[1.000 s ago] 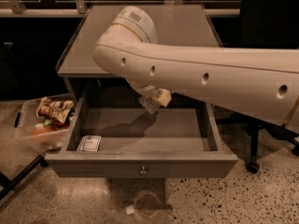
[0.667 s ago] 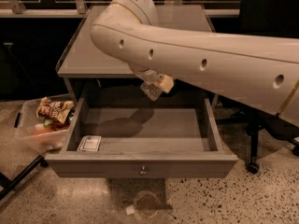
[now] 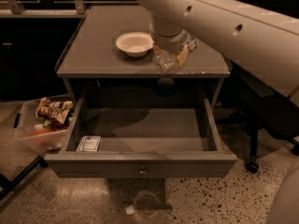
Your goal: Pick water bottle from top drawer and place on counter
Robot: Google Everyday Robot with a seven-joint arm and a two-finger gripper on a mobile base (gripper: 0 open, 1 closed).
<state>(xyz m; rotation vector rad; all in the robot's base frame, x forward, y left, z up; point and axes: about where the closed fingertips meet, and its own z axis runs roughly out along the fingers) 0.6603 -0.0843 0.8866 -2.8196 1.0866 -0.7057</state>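
The open top drawer point(image 3: 140, 164) holds a small flat packet point(image 3: 88, 143) in its front-left corner, while over the counter point(image 3: 93, 55) surface, beside a white bowl point(image 3: 134, 43), the gripper point(image 3: 172, 55) has its jaws clasped on the clear, crinkled water bottle point(image 3: 163, 62).

White bowl point(image 3: 134, 43), snack bin point(image 3: 39, 130), floor cup point(image 3: 146, 204)

Smooth cream plastic on the arm point(image 3: 224, 17), its gripper point(image 3: 172, 55) over the matte grey counter point(image 3: 103, 55) clamping the clear, crinkly plastic water bottle point(image 3: 163, 62). Matte white bowl point(image 3: 134, 43) beside it. The top drawer point(image 3: 196, 164) is dull grey with a shiny brass knob point(image 3: 142, 171), above a speckled, polished floor point(image 3: 224, 195).
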